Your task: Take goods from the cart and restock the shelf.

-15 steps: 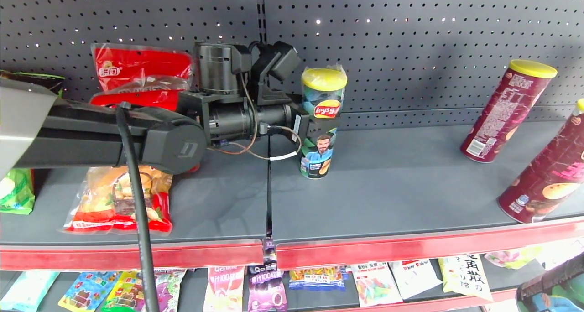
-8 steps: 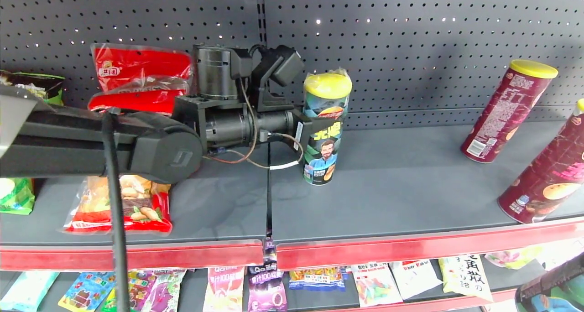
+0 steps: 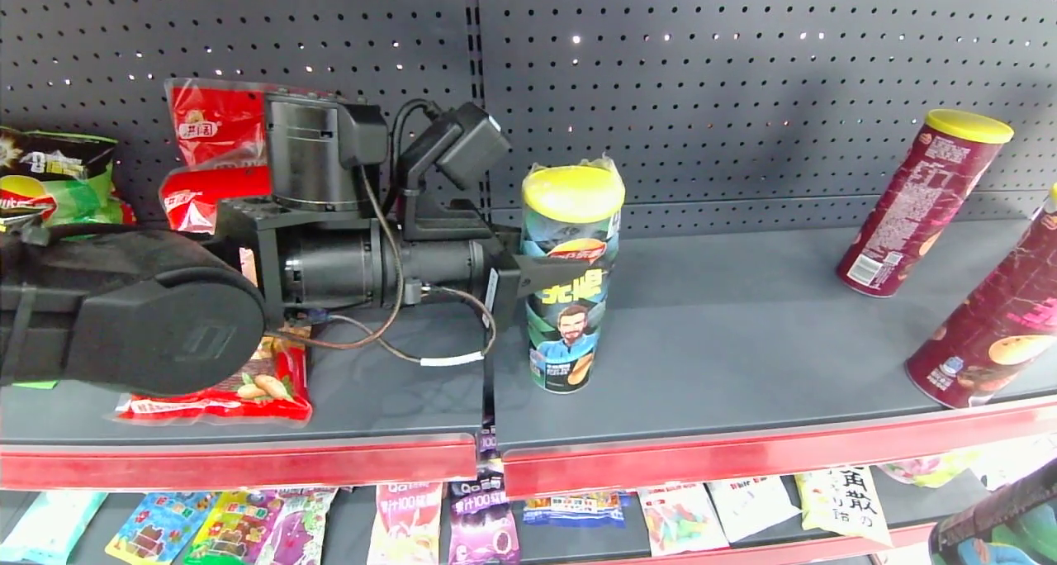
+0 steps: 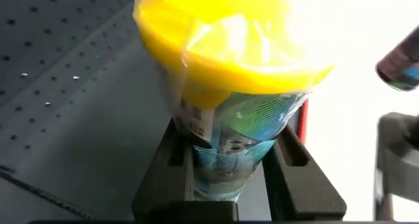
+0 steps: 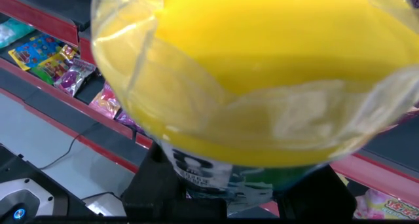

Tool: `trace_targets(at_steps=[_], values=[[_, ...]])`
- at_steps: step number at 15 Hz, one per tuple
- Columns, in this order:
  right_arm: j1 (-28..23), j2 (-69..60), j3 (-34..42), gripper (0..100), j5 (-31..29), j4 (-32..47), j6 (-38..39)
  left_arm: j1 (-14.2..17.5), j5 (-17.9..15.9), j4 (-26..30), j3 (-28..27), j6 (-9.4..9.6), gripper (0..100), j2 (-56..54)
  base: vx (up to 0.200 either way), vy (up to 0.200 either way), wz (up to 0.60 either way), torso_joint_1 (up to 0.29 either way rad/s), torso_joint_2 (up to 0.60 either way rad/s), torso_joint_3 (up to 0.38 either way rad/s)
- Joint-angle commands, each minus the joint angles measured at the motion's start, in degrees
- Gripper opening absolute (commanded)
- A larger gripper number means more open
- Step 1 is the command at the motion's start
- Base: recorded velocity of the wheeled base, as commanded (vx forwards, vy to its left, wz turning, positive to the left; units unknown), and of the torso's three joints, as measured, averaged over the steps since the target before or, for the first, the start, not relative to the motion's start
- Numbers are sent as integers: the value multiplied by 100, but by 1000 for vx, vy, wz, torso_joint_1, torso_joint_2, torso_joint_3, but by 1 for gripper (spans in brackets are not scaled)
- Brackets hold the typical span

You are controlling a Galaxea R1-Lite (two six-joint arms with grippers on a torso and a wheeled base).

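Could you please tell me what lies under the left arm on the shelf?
A flat red-and-clear plastic snack bag lies on the grey metal shelf; the left arm covers its upper half, so most contents are hidden.

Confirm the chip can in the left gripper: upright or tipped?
Chip can upright: yellow lid on top, base toward shelf; left gripper jaws clamp its middle.

Label print on chip can [image 3: 570, 284] (maroon cans [image 3: 925, 201] too), none clearly readable
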Motion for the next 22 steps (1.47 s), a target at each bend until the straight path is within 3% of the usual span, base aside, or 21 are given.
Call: trace_targets(at_steps=[1,3,5,8,22], values=[[1,1,16,0,1,-3,3,-16,-50,-49,175,102,0,-178,0,0,0,0,0,0],[1,1,7,0,1,-3,3,-25,-164,-49,255,260,0,-196,0,0,0,0,0,0],[1,1,16,0,1,-3,3,-87,-304,-49,325,287,0,-240,0,0,0,0,0,0],[1,-7,25,0,1,6,3,-227,-296,-49,474,269,0,-319,0,0,0,0,0,0],[1,-7,25,0,1,6,3,-236,-243,-58,571,260,0,-363,0,0,0,0,0,0]])
